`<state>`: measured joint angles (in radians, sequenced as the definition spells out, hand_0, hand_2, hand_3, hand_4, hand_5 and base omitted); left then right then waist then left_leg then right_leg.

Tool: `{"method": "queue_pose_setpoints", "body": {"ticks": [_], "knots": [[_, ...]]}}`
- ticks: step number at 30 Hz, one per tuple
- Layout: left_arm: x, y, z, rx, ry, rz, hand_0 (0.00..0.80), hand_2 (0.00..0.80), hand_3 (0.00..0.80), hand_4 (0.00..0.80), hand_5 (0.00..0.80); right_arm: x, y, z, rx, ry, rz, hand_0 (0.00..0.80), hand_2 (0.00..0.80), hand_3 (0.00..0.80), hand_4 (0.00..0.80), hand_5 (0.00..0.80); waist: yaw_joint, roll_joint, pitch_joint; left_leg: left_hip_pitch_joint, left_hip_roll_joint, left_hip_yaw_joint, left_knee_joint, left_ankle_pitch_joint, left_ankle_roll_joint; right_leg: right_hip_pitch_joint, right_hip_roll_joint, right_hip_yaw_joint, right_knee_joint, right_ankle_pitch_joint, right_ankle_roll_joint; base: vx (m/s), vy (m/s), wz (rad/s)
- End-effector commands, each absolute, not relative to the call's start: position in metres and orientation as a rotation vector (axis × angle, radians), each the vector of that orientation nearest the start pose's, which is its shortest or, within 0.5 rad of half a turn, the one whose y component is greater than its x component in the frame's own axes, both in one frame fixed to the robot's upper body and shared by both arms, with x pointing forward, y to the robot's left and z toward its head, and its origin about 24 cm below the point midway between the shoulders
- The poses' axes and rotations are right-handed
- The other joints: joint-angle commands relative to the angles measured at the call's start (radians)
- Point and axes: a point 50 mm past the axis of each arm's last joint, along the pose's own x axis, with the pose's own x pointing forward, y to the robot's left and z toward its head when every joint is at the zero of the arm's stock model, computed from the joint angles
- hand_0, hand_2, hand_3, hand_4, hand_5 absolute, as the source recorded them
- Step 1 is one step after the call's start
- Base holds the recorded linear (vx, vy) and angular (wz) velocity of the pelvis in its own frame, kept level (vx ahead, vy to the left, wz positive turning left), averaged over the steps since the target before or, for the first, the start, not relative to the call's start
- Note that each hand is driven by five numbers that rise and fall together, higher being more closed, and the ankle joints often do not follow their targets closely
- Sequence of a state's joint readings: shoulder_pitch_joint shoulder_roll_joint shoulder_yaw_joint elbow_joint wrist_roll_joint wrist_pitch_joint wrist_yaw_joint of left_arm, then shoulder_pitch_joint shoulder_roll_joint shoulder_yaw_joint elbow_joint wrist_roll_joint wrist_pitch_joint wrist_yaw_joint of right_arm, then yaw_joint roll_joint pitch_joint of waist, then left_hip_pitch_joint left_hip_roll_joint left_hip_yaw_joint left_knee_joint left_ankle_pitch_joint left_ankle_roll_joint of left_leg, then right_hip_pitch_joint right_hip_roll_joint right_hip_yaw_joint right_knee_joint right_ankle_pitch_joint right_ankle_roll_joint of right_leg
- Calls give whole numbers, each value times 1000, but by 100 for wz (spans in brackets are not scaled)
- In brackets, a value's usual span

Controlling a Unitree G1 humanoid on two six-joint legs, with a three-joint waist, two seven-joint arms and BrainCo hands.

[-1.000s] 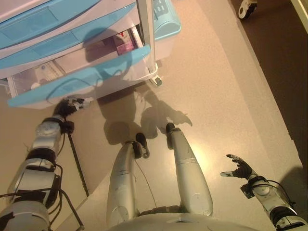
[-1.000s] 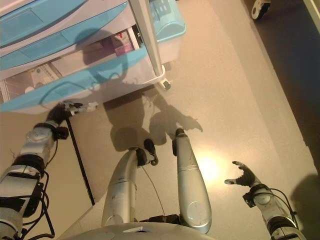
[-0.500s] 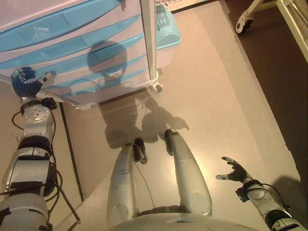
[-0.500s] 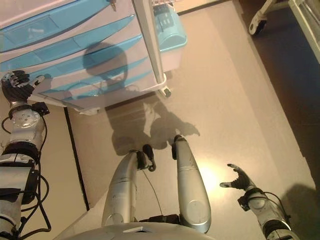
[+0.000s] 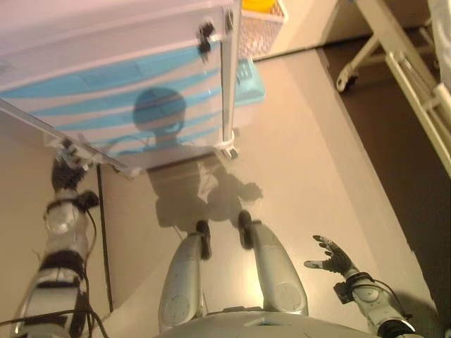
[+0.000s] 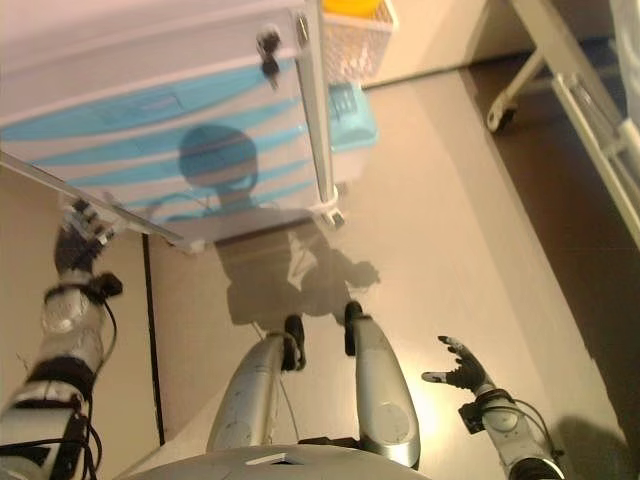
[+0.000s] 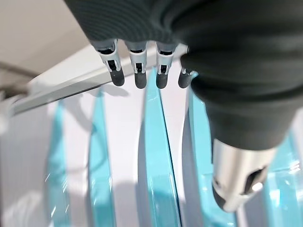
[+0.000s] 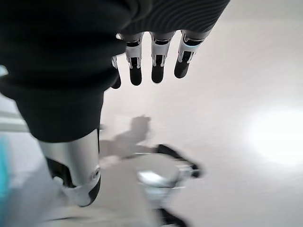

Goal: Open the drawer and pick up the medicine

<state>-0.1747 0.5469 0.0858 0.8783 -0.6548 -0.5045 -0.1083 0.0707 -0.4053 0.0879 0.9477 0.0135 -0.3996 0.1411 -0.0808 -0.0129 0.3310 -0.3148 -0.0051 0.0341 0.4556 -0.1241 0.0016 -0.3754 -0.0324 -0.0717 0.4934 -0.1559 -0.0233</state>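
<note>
Blue-fronted drawers [image 5: 134,105] on your cabinet [image 6: 160,60] all look pushed in, so you can't see any medicine right now. Your left robot hand [image 6: 76,238] sits by the cabinet's lower left corner, fingers straight and holding nothing (wrist view agrees). Your right robot hand [image 5: 329,257] hangs spread open over the floor [image 5: 317,155], well away from the cabinet.

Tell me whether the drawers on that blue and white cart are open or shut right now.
Shut, as far as shows: the drawers lie flush in even blue bands, none pulled out. The left hand is open beside the cart's corner, holding nothing.
</note>
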Motion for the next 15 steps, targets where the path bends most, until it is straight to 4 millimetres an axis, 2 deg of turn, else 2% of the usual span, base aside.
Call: {"method": "queue_pose_setpoints", "body": {"ticks": [1,3,6,9,12,15], "knots": [[206,353,-14,-105,75,404,0,0,0,0,0,125,-279,-110,-281,706,96,0,0,0,0,0,17,14,-120,133,-84,13,-125,-17,24,185,9,-12,-115,-22,32,104,-173,42],[184,346,-42,-153,209,425,0,0,0,0,0,118,-275,-117,-280,747,115,0,0,0,0,0,29,18,-157,204,-79,-1,-187,-7,15,263,10,-29,-173,-27,33,74,-176,44],[160,335,-74,-182,393,445,0,0,0,0,0,115,-270,-123,-289,778,128,0,0,0,0,0,41,16,-175,265,-79,-17,-236,-1,10,339,8,-50,-238,-26,33,-21,-128,36],[125,312,-112,-187,647,436,0,0,0,0,0,114,-265,-129,-301,811,123,0,0,0,0,0,68,10,-191,301,-80,-30,-254,-2,5,401,-1,-86,-296,-18,32,-78,-96,31],[93,291,-136,-220,854,401,0,0,0,0,0,115,-264,-131,-287,836,99,0,0,0,0,0,90,7,-196,317,-77,-27,-277,3,-1,433,-4,-123,-348,0,35,-120,-59,37],[73,264,-153,-252,1024,311,0,0,0,0,0,118,-265,-133,-250,864,42,0,0,0,0,0,107,12,-196,327,-66,-21,-342,32,-10,448,0,-155,-398,19,36,-154,-24,27]]}}
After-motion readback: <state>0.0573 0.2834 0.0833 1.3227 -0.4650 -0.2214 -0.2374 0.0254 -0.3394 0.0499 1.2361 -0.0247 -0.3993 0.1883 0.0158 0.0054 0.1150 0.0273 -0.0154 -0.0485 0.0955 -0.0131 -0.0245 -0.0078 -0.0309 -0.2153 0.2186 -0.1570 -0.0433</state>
